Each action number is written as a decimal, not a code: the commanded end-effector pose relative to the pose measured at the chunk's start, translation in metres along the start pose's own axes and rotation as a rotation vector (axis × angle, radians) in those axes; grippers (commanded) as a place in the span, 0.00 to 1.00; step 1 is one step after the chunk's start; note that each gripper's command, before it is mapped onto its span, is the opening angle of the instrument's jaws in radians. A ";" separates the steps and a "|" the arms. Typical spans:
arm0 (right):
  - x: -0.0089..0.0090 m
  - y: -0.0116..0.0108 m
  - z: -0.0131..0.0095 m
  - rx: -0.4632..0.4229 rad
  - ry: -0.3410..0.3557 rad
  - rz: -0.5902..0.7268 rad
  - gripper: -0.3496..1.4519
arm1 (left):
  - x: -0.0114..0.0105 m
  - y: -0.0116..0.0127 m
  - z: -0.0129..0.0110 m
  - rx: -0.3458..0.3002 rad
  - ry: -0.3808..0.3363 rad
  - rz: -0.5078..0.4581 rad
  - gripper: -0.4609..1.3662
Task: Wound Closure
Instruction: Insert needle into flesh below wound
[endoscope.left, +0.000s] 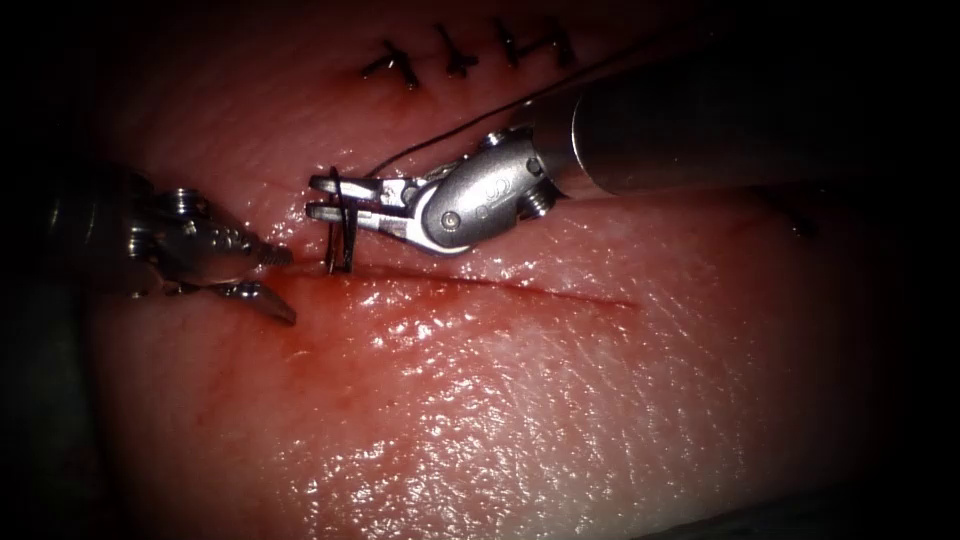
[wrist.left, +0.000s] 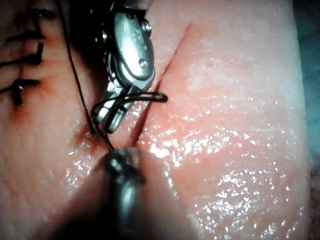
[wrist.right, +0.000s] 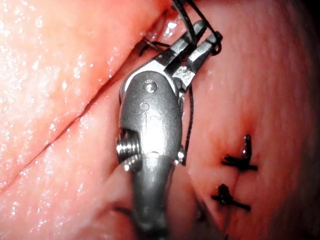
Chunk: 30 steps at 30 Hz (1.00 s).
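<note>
Starting at the left of the endoscope view, the left arm's tool (endoscope.left: 272, 285) is seen with its jaws apart, holding nothing, its tips resting just at the left end of the cut (endoscope.left: 500, 285) in the tissue (endoscope.left: 520, 400). Just to its right, thread (endoscope.left: 342, 230) is seen wound in loops around the jaws of the right arm's tool (endoscope.left: 322, 196), which stand slightly parted above the cut; whether anything is gripped between them cannot be told. From these loops the strands drop to the tissue at the cut's edge, and a further length runs up and to the right, past the tool's wrist. A needle cannot be made out in these pictures. Beyond the cut, a row of finished stitches (endoscope.left: 460, 58) is seen, and red fluid (endoscope.left: 300, 330) is spread around the cut's left end.

A knot-forming stage is judged to be in hand, with thread looped on the right tool. A free end of thread would have to be taken between those jaws while the loops are kept from slipping off.
</note>
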<state>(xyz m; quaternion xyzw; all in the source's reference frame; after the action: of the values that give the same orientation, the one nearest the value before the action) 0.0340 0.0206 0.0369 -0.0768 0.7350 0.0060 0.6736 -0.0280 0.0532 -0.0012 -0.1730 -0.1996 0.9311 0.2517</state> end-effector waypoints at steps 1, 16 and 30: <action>0.0000 0.0000 0.0000 -0.001 -0.001 0.000 0.00 | -0.0001 0.0003 -0.0002 0.001 -0.003 0.005 0.39; -0.0014 0.0006 -0.0004 0.005 -0.076 0.131 0.00 | -0.0005 0.0040 0.0007 0.033 0.025 0.036 0.12; -0.0015 0.0013 -0.0002 -0.003 -0.072 0.376 0.00 | -0.0020 0.0073 0.0032 0.014 0.061 0.052 0.06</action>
<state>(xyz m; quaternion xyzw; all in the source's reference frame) 0.0337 0.0223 0.0386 0.0620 0.7119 0.1360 0.6862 -0.0308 0.0453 -0.0013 -0.2040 -0.1778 0.9335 0.2351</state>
